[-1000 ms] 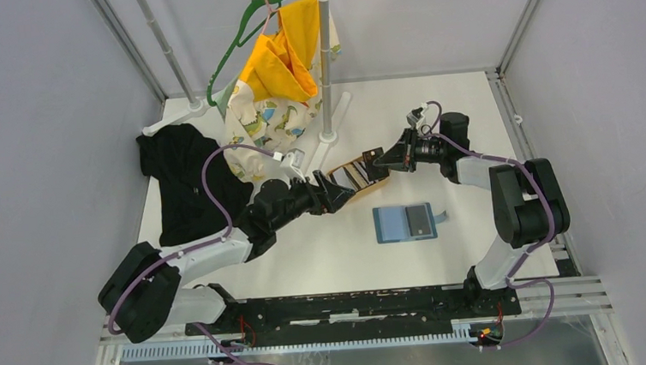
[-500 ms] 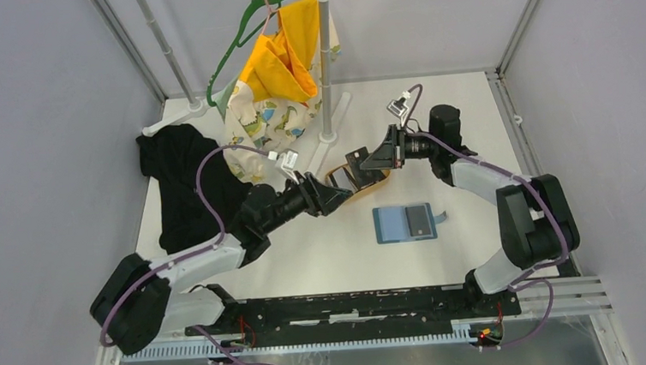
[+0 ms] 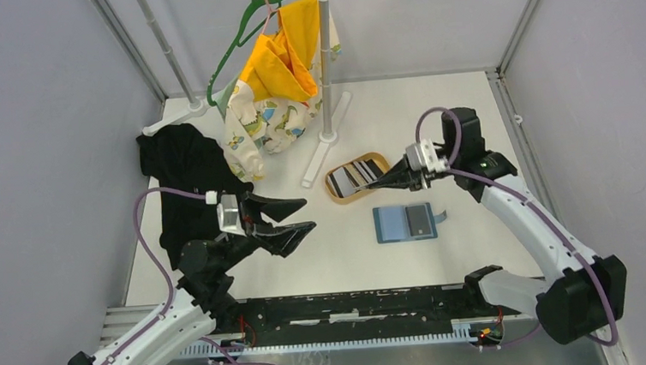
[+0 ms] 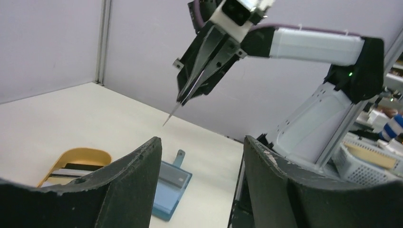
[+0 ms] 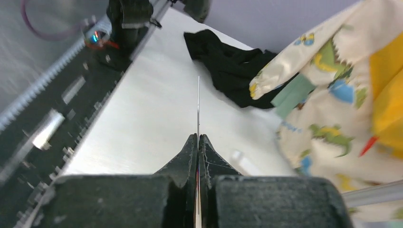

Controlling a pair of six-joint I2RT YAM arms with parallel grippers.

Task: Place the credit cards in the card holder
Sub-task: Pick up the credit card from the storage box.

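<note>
Several striped black, grey and white credit cards lie in an oval tan wooden tray at the table's middle. The teal card holder lies open and flat just right of and nearer than the tray, also in the left wrist view as the card holder. My right gripper hovers at the tray's right end, above the table, shut on one thin card seen edge-on. My left gripper stands open and empty, well left of the holder and apart from the tray.
A black cloth lies at the left. A clothes rack pole carries a yellow garment and a dinosaur-print garment at the back. The rack's white foot bar lies just left of the tray.
My left arm has pulled back from the tray to the near left, its jaws slightly narrower. My right gripper has swung round at the tray's right end, a card pinched in it. The tray lies flat.
</note>
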